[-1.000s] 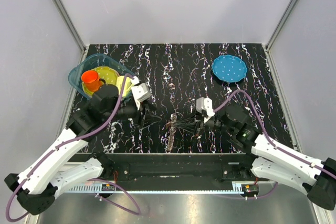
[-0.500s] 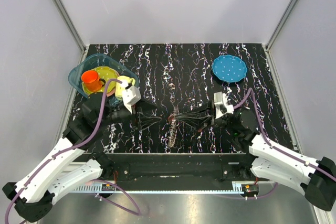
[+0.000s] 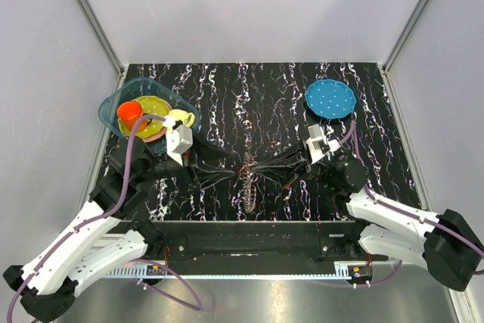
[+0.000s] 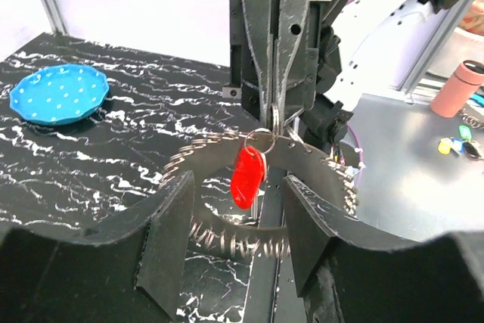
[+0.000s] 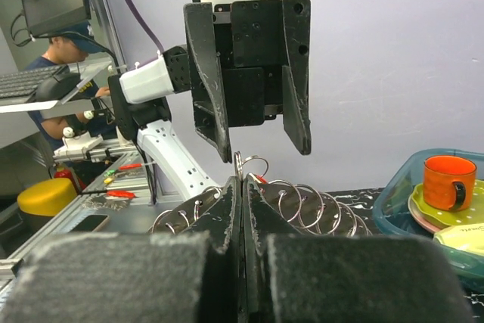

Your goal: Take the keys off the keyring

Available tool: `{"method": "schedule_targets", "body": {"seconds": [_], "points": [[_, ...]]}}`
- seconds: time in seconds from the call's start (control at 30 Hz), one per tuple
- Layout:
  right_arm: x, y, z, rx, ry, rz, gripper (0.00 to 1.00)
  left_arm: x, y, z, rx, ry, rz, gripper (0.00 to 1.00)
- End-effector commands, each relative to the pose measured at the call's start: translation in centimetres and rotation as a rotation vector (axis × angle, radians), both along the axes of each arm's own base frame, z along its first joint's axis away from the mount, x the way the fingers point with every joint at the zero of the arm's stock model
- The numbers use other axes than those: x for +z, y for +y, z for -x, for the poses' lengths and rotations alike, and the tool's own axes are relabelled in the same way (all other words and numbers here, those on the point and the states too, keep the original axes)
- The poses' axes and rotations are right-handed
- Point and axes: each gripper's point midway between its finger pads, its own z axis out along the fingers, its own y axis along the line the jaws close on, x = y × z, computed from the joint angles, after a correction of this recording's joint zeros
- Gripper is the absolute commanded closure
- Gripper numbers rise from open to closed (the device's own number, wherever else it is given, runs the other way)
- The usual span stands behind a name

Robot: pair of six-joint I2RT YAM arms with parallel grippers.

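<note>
Farthest left, the orange cup (image 3: 130,113) sits in the teal bin (image 3: 112,104), out of play.

Next comes my left gripper (image 5: 262,153), level with the work and facing the other arm. Its jaws stand apart and hold nothing. In the left wrist view the red key (image 4: 247,175) hangs in the gap between its 2 fingers, close to both, and I see no contact with either.

At the middle of the table (image 3: 249,104) is the keyring (image 3: 248,179), a bristly dark loop carrying many small wire rings. I cannot tell whether all of it rests on the surface or part of it is raised.

To its right, my right gripper (image 4: 274,120) has its jaws pressed together on 1 small ring of the keyring, and the red key dangles from that ring just below the fingertips. The blue plate (image 3: 330,98) lies well behind that arm, untouched.

As for progress, I judge the task well under way. I can make out only 1 key, and it is not yet off. The ring is pinned and presented, so 1 hand's job looks done. What remains is for the left jaws to take the key and work it off the ring.
</note>
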Motion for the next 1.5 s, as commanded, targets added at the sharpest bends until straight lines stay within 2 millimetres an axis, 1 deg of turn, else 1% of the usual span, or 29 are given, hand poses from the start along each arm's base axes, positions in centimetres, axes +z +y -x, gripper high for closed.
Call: {"method": "schedule_targets", "body": {"seconds": [0.0,0.07,0.1,0.17,0.27,0.4,0.57,0.73,0.83,0.97,1.0,1.07,1.1,1.17,1.3,1.33,1.37,1.47], "points": [[5.4,-2.6,1.7,0.001,-0.125,-0.223,1.00,3.4,-0.3,1.3,-0.073,-0.055,0.109,0.47],[5.3,-2.4,1.7,0.013,-0.115,-0.223,1.00,3.2,-0.6,1.1,-0.077,-0.039,0.101,0.48],[5.4,-2.4,1.7,0.022,-0.109,-0.225,1.00,3.6,-0.7,1.1,-0.083,-0.054,0.114,0.48],[5.3,-2.2,1.6,0.030,-0.097,-0.223,1.00,3.5,-1.0,0.9,-0.090,-0.052,0.111,0.48],[5.3,-2.1,1.5,0.030,-0.092,-0.222,1.00,3.8,-1.5,1.1,-0.103,-0.069,0.116,0.49],[5.5,-2.2,1.5,0.027,-0.089,-0.229,1.00,3.5,-2.4,1.3,-0.114,-0.083,0.105,0.50],[5.5,-2.3,1.6,0.027,-0.091,-0.232,1.00,3.0,-2.7,0.6,-0.078,-0.077,0.095,0.50],[5.5,-2.2,1.6,0.031,-0.093,-0.227,1.00,2.8,-2.8,0.4,-0.070,-0.073,0.091,0.51],[5.5,-2.2,1.6,0.035,-0.092,-0.225,1.00,2.7,-2.9,0.3,-0.068,-0.074,0.088,0.55],[5.5,-2.2,1.7,0.037,-0.095,-0.225,1.00,2.1,-3.2,0.1,-0.073,-0.064,0.068,0.61],[5.4,-2.2,1.7,0.038,-0.095,-0.223,1.00,2.1,-3.2,0.3,-0.079,-0.066,0.068,0.69],[5.4,-2.2,1.7,0.040,-0.095,-0.221,1.00,2.1,-3.3,0.3,-0.083,-0.069,0.066,0.80],[5.3,-2.1,1.7,0.042,-0.089,-0.217,1.00,1.9,-3.3,0.3,-0.082,-0.067,0.063,0.89],[5.1,-2.0,1.6,0.043,-0.086,-0.212,1.00,1.9,-3.3,0.3,-0.082,-0.071,0.061,1.00],[4.2,-1.5,1.2,0.041,-0.063,-0.171,0.99,1.8,-3.3,0.3,-0.082,-0.077,0.050,1.00],[3.5,-1.0,0.8,0.037,-0.041,-0.140,0.99,1.8,-3.3,0.3,-0.083,-0.085,0.049,1.00],[3.5,-1.0,0.7,0.024,-0.046,-0.133,0.99,1.3,-3.2,0.3,-0.085,-0.071,0.031,1.00],[2.9,-0.8,0.4,0.011,-0.040,-0.111,1.00,1.0,-3.2,0.3,-0.085,-0.064,0.019,1.00]]}}
